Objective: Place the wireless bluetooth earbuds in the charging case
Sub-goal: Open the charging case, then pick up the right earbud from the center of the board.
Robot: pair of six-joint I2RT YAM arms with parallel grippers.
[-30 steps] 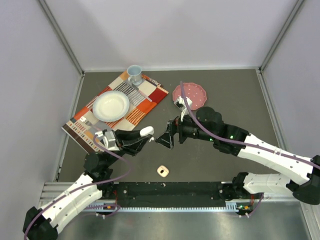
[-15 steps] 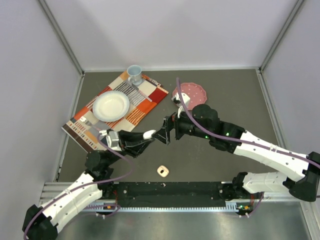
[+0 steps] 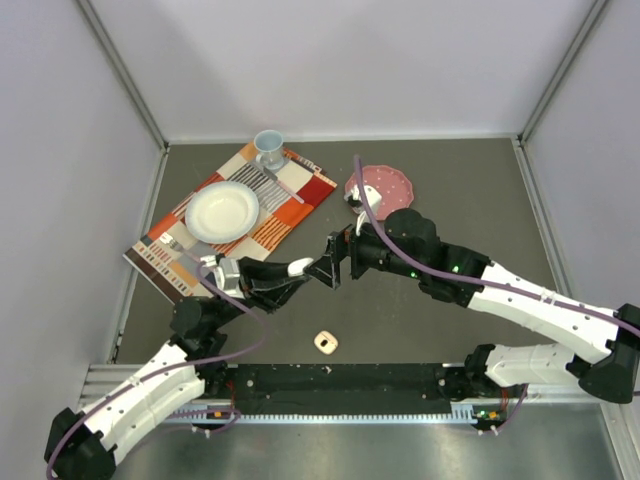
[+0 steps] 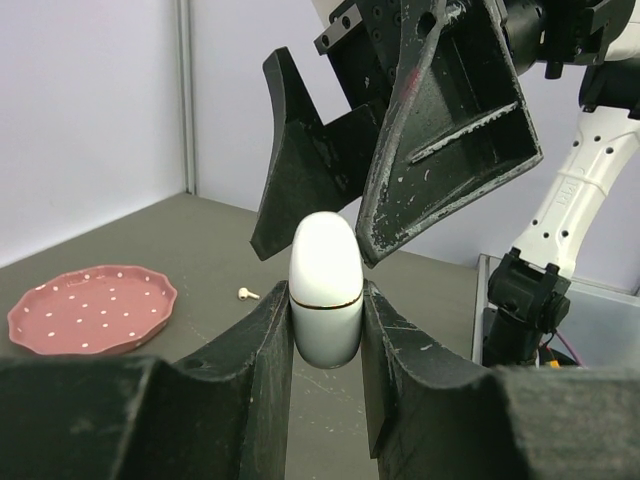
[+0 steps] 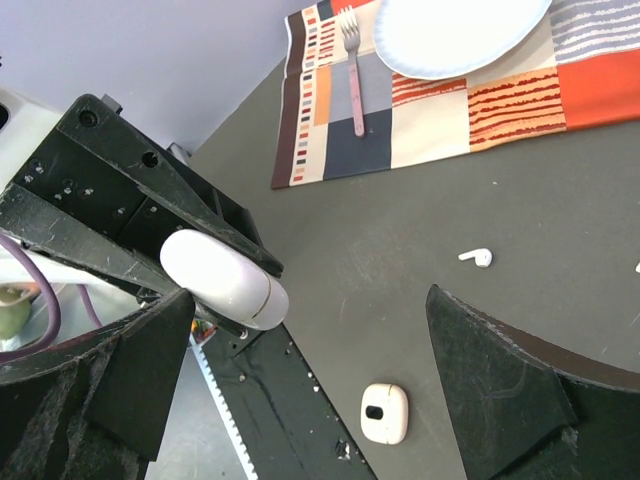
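Note:
My left gripper (image 3: 290, 273) is shut on a white, pill-shaped charging case (image 3: 298, 266) with its lid closed. It holds the case above the table, lid end toward the right arm. In the left wrist view the case (image 4: 326, 290) sits upright between my fingers (image 4: 245, 370). My right gripper (image 3: 323, 271) is open, and its fingers (image 4: 445, 130) flank the case's lid end without touching it. The right wrist view shows the case (image 5: 222, 280) at its left finger. Two tiny white earbuds lie on the table; one also shows in the left wrist view (image 4: 246, 293).
A second small, peach-white case (image 3: 325, 342) lies near the front rail (image 3: 340, 385). A pink dotted plate (image 3: 388, 188) is behind the right arm. A patterned placemat (image 3: 285, 215) at the back left holds a white plate (image 3: 222, 211), fork and cup (image 3: 268, 148).
My right gripper has moved left, up to the lid end of the case. My left gripper has shifted slightly right with the case. Little has moved in the last half second.

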